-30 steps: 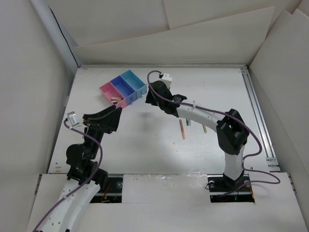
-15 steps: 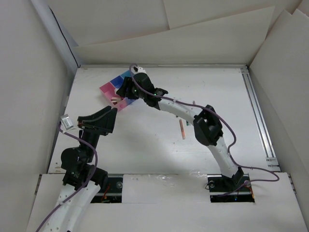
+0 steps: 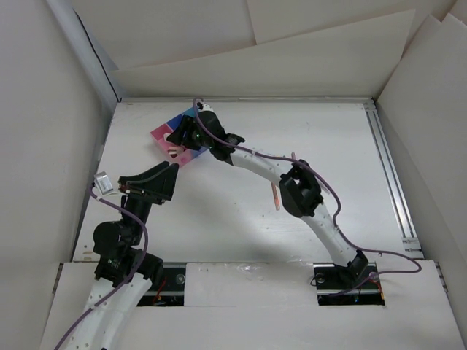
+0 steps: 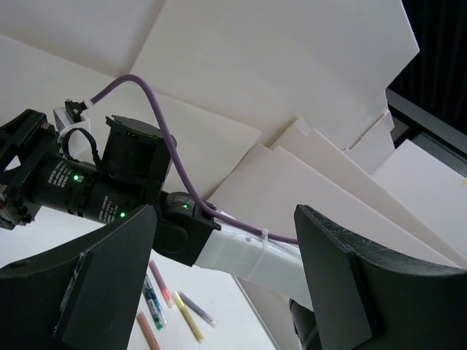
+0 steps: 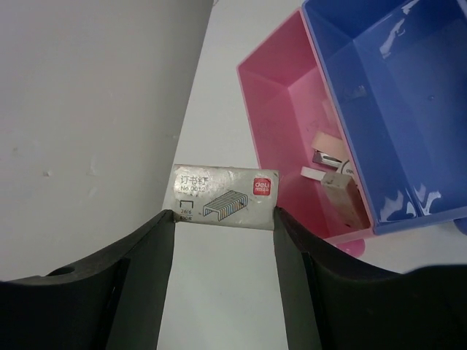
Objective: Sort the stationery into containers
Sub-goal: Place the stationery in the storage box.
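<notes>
My right gripper [image 5: 225,219] is shut on a small silver staples box [image 5: 225,195] and holds it above the pink bin [image 5: 292,109]. The pink bin holds small eraser-like bits [image 5: 339,186]. The dark blue bin [image 5: 394,95] is beside it. In the top view the right gripper [image 3: 180,135] hangs over the row of bins [image 3: 162,135] at the back left. My left gripper [image 3: 162,179] is open and empty, raised in front of the bins. Several pens [image 4: 157,299] lie on the table under the right arm.
A pink pen [image 3: 276,195] lies mid-table beside the right arm's elbow. The right arm [image 4: 248,248] stretches across in front of the left gripper [image 4: 226,277]. White cardboard walls surround the table [image 3: 219,219]; a metal rail [image 3: 390,175] runs along the right edge.
My right arm has swung left from beside the bins to over the pink end of the row. My left gripper has drawn back slightly toward the left.
</notes>
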Tool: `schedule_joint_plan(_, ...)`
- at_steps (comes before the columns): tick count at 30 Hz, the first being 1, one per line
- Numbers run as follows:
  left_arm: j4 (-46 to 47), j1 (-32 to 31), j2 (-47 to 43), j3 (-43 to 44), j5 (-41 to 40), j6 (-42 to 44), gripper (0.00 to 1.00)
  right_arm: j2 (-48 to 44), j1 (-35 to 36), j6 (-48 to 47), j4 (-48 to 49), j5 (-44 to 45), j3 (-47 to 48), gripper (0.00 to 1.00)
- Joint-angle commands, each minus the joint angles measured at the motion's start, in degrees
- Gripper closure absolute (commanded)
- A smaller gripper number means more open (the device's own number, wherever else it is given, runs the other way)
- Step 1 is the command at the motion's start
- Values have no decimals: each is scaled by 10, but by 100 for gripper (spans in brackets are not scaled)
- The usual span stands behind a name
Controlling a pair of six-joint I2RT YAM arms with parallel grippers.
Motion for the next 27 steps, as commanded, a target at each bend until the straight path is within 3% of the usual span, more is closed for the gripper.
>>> schedule_joint_plan(1,18,2,1,16,0,9,26,9,1,25,41,-10,34,46)
schedule_joint_plan(8,26,2,7,8,0,9,26,4,1,32,46,-4,34,19)
schedule_joint_plan(11,14,2,13,17,0,9,26,-18,-4,32,51,-15,19,18)
schedule_joint_plan(14,26,2,13,10,0,9,26,-73,-9,32,91,-8,-59,17)
schedule_joint_plan(17,26,2,18,10,6,9,27,-114,-21,26,91,12,-135,23)
schedule_joint_plan(18,26,2,25,10,7,9,30,-151,-30,11,98,17,-163,37)
schedule_joint_plan(20,40,2,30,0,18,2,35,-196,-37,-9,103,64,-228,55)
schedule_joint_plan(21,46,2,30,-5,18,-3,37,-242,-46,-28,103,90,-298,66)
schedule_joint_plan(22,46,2,48,-5,23,-9,40,-265,-52,-37,103,112,-334,81)
schedule_joint_plan(24,46,2,66,-11,35,-9,43,-322,-79,-50,103,155,-430,90)
schedule_joint_plan(27,75,2,108,-33,41,-16,54,-369,-116,-64,93,196,-513,91)
